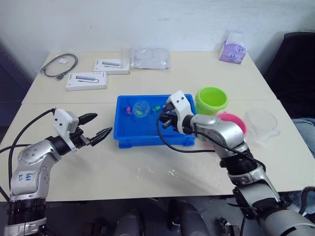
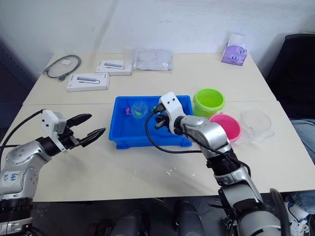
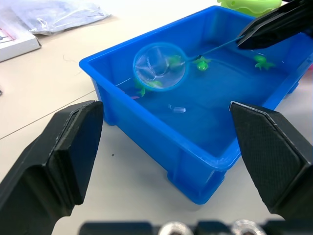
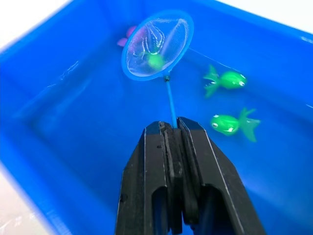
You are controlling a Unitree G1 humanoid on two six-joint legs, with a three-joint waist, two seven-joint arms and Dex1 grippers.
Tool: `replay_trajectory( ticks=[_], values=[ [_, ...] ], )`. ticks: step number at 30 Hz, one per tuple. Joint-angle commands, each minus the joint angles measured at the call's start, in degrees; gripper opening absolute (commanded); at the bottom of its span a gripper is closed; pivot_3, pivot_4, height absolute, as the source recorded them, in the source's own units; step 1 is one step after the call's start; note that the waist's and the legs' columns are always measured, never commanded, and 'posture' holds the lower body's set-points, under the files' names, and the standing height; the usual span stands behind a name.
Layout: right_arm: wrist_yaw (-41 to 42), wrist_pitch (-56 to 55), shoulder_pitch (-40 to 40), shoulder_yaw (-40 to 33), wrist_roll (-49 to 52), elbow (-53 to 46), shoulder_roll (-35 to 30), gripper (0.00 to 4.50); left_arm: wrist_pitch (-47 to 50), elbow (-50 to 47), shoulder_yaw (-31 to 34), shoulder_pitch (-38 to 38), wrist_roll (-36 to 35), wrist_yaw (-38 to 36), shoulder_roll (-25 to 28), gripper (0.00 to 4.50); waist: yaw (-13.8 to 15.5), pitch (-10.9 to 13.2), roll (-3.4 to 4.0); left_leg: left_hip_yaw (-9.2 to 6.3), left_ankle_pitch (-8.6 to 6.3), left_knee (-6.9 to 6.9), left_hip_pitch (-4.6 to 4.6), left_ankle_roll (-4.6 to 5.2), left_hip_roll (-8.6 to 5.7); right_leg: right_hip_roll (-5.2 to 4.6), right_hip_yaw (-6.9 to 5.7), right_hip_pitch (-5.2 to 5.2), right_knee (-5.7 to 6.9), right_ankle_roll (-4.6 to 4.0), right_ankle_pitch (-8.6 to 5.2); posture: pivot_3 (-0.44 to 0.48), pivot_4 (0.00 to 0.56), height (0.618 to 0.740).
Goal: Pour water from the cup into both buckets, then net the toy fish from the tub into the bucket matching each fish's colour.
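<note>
Pointing net (image 4: 157,45) (hoop leftward) across tub (image 1: 129,140)

My black fingers (image 4: 171,171) pinch a blue-rimmed net (image 4: 157,45); bright blue tub (image 1: 147,139), green fish (image 4: 225,80), lime bucket (image 1: 211,100), pink bucket (image 2: 225,127).

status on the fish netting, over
Right gripper shut on the net, hoop over a green fish in the tub. Left gripper open, beside tub. Nothing blocking.

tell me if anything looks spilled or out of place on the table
A few small wet patches shine on the table just in front of the tub, likely splashed water. Otherwise nothing stands out: both buckets stand upright beside the tub.
</note>
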Motion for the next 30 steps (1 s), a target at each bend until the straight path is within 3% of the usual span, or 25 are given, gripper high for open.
replay_trajectory(
  ticks=[1, 10, 20, 30],
  values=[
    [0.7, 0.0, -1.5, 0.0, -2.5, 0.5, 0.8, 0.0, -0.1, -1.9, 1.1, 0.2, -0.8, -0.1, 0.9, 4.43, 0.0, 0.0, 0.0, 0.0, 0.0, 0.0, 0.0, -0.01, 0.0, 0.0, 0.0, 0.0, 0.0, 0.0, 0.0, 0.0, 0.15, 0.74],
    [2.7, 8.6, -3.9, -0.2, -3.5, 0.6, 2.4, 0.0, -0.1, -1.6, 0.7, -0.1, -0.5, -0.4, 1.1, 4.43, 0.0, 0.0, 0.01, 0.0, -0.01, -0.01, -0.01, -0.02, 0.02, 0.0, 0.01, -0.02, 0.0, -0.01, 0.0, 0.0, 0.15, 0.74],
    [2.4, 10.1, -9.1, 1.0, -6.8, 8.6, 7.6, 0.0, -0.2, -1.1, 0.8, 0.1, -0.4, -0.3, 0.9, 4.43, -0.3, 0.0, 0.02, 0.0, -0.02, -0.04, -0.01, -0.05, 0.02, 0.01, 0.02, -0.05, -0.01, -0.02, -0.01, 0.0, 0.15, 0.74],
    [0.9, 8.4, -10.9, -3.0, -7.5, 14.0, 13.7, 0.0, -0.6, -1.0, 2.3, 2.4, -0.5, 0.2, 1.1, 4.43, -1.2, 0.0, 0.02, 0.0, -0.03, -0.09, -0.01, -0.07, 0.02, 0.01, 0.02, -0.06, -0.02, -0.02, -0.01, 0.0, 0.15, 0.74]
  ],
)
